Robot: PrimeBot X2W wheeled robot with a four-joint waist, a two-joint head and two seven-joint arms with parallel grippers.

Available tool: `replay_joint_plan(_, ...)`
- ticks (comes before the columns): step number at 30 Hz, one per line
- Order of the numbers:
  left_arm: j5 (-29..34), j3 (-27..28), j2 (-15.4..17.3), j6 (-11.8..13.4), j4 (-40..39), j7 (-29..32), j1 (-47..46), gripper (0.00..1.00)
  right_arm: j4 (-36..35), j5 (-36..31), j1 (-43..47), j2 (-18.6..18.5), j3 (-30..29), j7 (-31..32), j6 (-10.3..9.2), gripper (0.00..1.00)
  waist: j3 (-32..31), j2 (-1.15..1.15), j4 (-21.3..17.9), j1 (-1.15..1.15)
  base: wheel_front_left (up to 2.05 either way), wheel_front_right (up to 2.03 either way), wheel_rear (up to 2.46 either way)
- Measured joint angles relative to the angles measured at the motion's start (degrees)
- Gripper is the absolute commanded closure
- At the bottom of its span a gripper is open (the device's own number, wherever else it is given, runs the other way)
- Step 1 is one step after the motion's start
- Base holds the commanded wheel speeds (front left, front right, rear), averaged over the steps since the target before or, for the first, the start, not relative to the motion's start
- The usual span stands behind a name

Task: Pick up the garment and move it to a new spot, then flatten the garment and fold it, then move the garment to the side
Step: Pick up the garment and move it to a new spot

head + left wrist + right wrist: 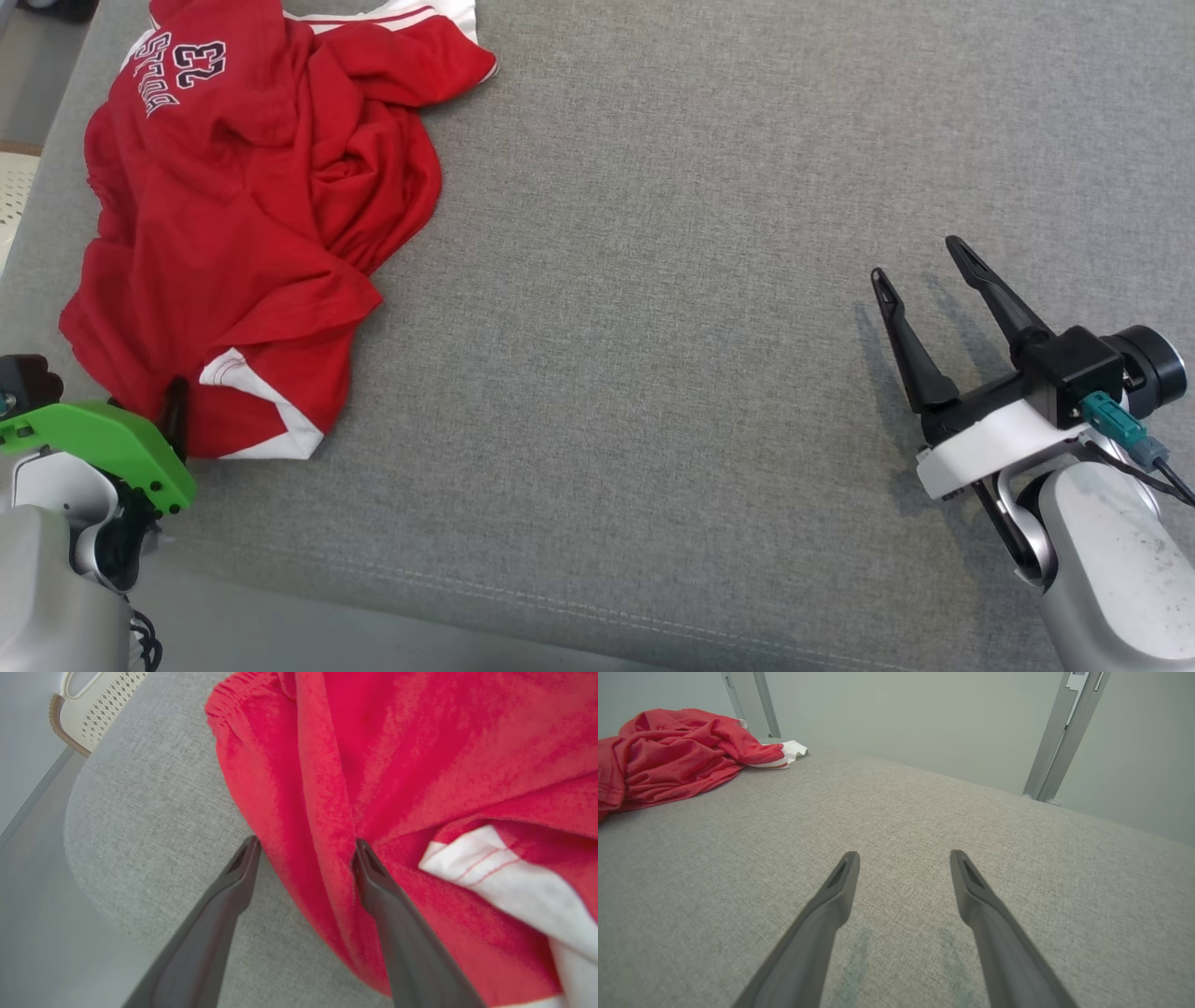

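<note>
Fingers spread, the left gripper (307,845) straddles the crumpled red jersey's (243,215) near edge — light, limp cloth, likely best pinched there — while the right gripper (915,259), also spread, hovers well apart.

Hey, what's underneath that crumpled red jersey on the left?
The red jersey lies on the grey cushioned surface, which shows beside it. The open left pincer straddles its edge. Whatever sits beneath the bunched folds is covered.

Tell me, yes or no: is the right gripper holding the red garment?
No, the right gripper stands open over bare grey surface, far from the red garment at the left.
</note>
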Motion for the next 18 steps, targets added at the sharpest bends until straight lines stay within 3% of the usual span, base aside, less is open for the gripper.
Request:
replay_joint_plan(1,0.0,-0.1,0.0,0.0,0.2,0.0,-0.5,0.00,0.0,0.0,0.0,0.0,-0.2,0.0,-0.18,0.00,0.0,0.00,-0.1,0.00,0.00,0.00,0.00)
replay_joint_plan(2,-0.1,-0.1,-0.2,-0.1,0.5,0.0,-1.0,0.09,0.0,0.0,0.0,0.0,-0.3,0.0,-0.18,0.00,0.1,0.00,-0.1,0.00,0.00,0.00,0.00)
replay_joint_plan(5,-1.0,-0.2,-0.9,-0.5,1.1,0.0,-2.2,0.94,0.2,0.0,0.0,0.2,-0.4,0.0,-0.19,0.00,0.0,0.00,-0.3,0.00,0.00,0.00,0.00)
replay_joint_plan(6,-1.1,-0.3,-1.1,-0.6,1.3,-0.2,-2.5,1.00,0.2,0.0,0.0,0.2,-0.5,0.0,-0.19,0.00,0.0,0.00,-0.3,0.00,0.00,0.00,0.00)
replay_joint_plan(12,-1.1,-1.4,-1.4,-1.0,0.7,-1.6,-5.0,1.00,0.6,0.1,-0.3,0.7,-0.4,0.0,-0.19,0.00,-0.6,0.00,-0.6,0.00,0.00,0.00,0.00)
replay_joint_plan(18,1.0,-3.9,0.1,-1.3,-4.8,-4.0,-10.5,1.00,1.2,0.4,-0.4,1.7,-0.6,-0.1,-0.19,0.00,-2.3,0.00,-0.9,0.00,0.00,0.00,0.00)
